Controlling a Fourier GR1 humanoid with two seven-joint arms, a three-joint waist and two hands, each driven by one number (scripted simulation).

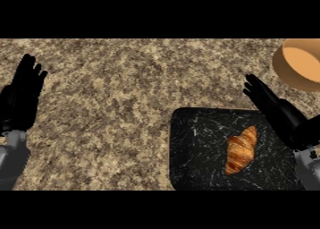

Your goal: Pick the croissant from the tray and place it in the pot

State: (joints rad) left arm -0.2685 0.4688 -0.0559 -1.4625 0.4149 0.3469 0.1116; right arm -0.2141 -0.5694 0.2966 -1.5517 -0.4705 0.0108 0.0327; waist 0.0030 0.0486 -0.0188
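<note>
croissant point(242, 150) lies on tray point(195, 156) | pot point(306, 63) far right | right hand point(278, 112) open over tray edge | left hand point(21, 96) open, resting left

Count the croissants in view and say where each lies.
1. The croissant lies on the black tray, right of its middle, beside the open right hand. None seems hidden.

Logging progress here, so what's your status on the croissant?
Both hands open, left hand resting at counter's left, right hand over tray's right edge. Croissant on tray, untouched. Pot far right, right hand between.
</note>
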